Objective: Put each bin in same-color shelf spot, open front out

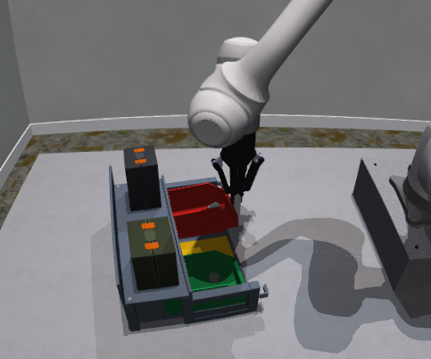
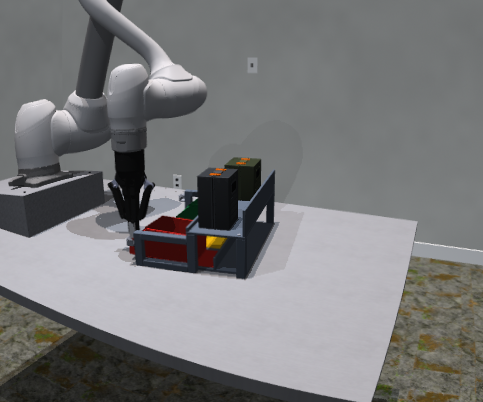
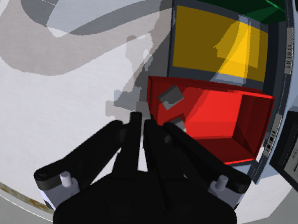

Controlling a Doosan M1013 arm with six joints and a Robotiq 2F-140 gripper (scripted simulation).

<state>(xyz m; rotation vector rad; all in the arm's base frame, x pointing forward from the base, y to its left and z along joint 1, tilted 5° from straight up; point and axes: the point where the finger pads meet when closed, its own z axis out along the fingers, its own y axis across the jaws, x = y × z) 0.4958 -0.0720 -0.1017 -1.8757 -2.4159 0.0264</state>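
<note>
On the tabletop (image 1: pixel 65 232) (image 2: pixel 293 300) (image 3: pixel 55 110), a low blue-gray shelf (image 1: pixel 120 212) (image 2: pixel 191 256) (image 3: pixel 171 47) is set in front of the arm (image 1: pixel 284 37) (image 2: pixel 178 95). At one end of its lower level, the red bin (image 1: pixel 199 227) (image 2: pixel 165 251) (image 3: pixel 212 107) is seen, partly inserted, with its front end left jutting out past the shelf's front. Two gray parts (image 3: pixel 171 97) are held inside it near that end, the second being partly hidden by the gripper (image 1: pixel 237 205) (image 2: pixel 132 232) (image 3: pixel 141 110) in the wrist view.

The fingers are clenched together, pointed downward, and nothing is seen gripped between them. They are positioned at the outer front end of the red bin; whether it is being touched cannot be told.

Beside the red bin, the yellow mark (image 1: pixel 208 246) (image 2: pixel 216 242) (image 3: pixel 220 45) is left uncovered by any bin. At the far end from the red bin, the green bin (image 1: pixel 199 282) is placed within the shelf, and a dark round part (image 1: pixel 214 277) is contained in it.

On the upper board, a black case (image 1: pixel 145 187) (image 2: pixel 215 200) and an olive case (image 1: pixel 154 263) (image 2: pixel 248 180) are stood upright, well apart, both topped with orange pieces (image 1: pixel 152 246) (image 2: pixel 243 159).
</note>
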